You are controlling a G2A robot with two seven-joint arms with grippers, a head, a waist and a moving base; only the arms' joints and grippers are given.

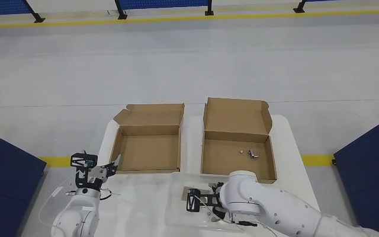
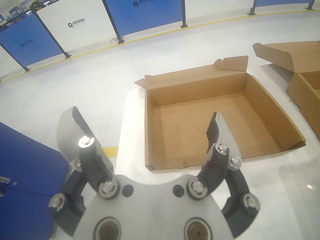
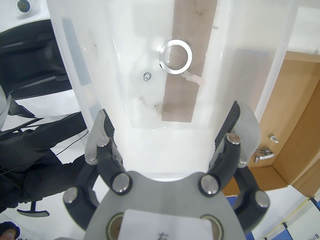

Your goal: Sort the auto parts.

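A metal ring and a small bolt lie in a clear plastic bin at the table's near edge. My right gripper hangs open over the bin's near end, nothing between its fingers; from above it sits over the bin. The right cardboard box holds a small bracket and a tiny bolt. The left cardboard box holds nothing. My left gripper stands open just short of that box's near left corner.
Both boxes have their lids folded back on the far side. A brown tape strip shows through the bin floor. Beside the bin, the right box's wall stands close to my right gripper. A blue panel borders the table's left side.
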